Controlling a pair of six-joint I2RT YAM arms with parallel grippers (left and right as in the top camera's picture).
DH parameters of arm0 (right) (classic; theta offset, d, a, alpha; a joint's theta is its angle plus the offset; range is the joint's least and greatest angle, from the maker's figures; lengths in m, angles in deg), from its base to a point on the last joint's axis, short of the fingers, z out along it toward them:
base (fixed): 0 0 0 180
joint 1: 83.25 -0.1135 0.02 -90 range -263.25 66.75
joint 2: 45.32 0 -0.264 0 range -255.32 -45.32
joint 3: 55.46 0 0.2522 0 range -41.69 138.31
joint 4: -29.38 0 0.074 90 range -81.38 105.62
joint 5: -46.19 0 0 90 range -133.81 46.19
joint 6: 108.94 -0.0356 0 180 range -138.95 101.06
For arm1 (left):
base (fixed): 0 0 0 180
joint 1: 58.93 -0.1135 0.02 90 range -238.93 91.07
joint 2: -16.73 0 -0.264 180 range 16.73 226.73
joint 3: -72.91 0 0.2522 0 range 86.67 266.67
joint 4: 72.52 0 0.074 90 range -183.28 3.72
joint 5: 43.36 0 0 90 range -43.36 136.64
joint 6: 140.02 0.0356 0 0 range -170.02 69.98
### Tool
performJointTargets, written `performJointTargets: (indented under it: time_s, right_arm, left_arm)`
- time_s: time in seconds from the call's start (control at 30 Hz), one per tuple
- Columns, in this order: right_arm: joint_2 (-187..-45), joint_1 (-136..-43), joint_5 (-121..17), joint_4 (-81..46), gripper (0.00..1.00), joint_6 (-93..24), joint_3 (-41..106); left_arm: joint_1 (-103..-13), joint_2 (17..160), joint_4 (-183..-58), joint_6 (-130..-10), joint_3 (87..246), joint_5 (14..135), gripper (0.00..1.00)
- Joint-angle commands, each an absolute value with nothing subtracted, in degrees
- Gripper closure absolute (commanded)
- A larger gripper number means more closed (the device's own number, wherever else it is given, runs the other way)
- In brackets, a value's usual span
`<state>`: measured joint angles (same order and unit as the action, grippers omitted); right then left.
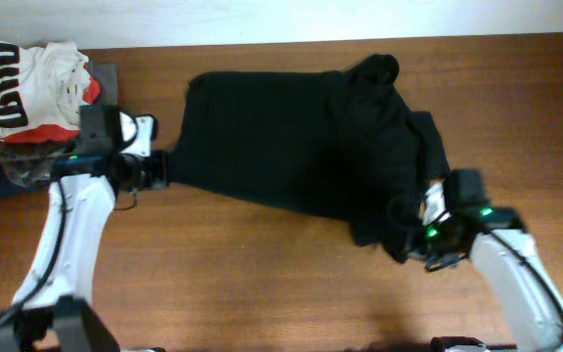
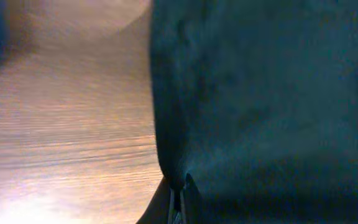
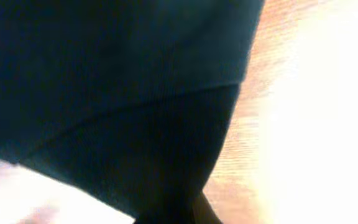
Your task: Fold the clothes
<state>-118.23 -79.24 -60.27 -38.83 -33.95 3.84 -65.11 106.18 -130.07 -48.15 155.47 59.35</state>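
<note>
Fabric is covering much of the middle of the tabletop (image 1: pixel 262 284) in the overhead view. The black T-shirt (image 1: pixel 291 137) is lying mostly flat, stretching from about 9 o'clock to 3 o'clock across the centre, with a rumpled hump bunching up toward 1 o'clock and a narrower flap trailing down toward 5 o'clock. The left gripper (image 1: pixel 164 168) is sitting at the shirt's 9 o'clock edge, touching the cloth. The left wrist view is showing its jaws pressing together on that edge of the T-shirt, the fabric puckering into a small fold right where they are meeting at the 6 o'clock side of that view, while bare wood is showing on the 9 o'clock side. The right gripper (image 1: pixel 411 230) is gripping the shirt's trailing flap between 4 and 5 o'clock, a green light glowing on its body. The right wrist view is filling mostly with dark cloth, a hem seam running across it and the cloth narrowing toward 6 o'clock. The jaws themselves are dark there, but they are gripping the cloth. Off at 10 o'clock, apart from the shirt, a white printed garment (image 1: pixel 22 93) is sitting crumpled on top of darker folded garments (image 1: pixel 18 176), just beside the left arm's wrist.
</note>
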Motion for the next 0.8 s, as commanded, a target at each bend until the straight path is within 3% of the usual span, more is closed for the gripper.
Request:
performJointTargets:
  time_s: [0.0, 0.13, 0.47, 0.77]
  right_arm:
    - [-116.8, -76.5, -59.7, -45.9, 0.96, -27.6, 11.5]
    - [-116.8, -75.7, -59.5, -54.7, 0.96, -25.1, 17.4]
    - [-116.4, -75.7, -59.5, -61.1, 0.96, -25.1, 18.4]
    - [-115.6, -75.7, -59.4, -45.4, 0.96, -24.7, 18.4]
  left_arm:
    - [-67.4, 101.9, -131.3, -48.5, 157.4, 56.2, 0.99]
    - [-68.3, 100.3, -133.9, -47.6, 157.4, 56.2, 0.99]
    - [-68.2, 100.2, -138.1, -47.4, 157.4, 55.8, 0.99]
    - [-67.7, 100.0, -133.5, -47.4, 157.4, 55.8, 0.99]
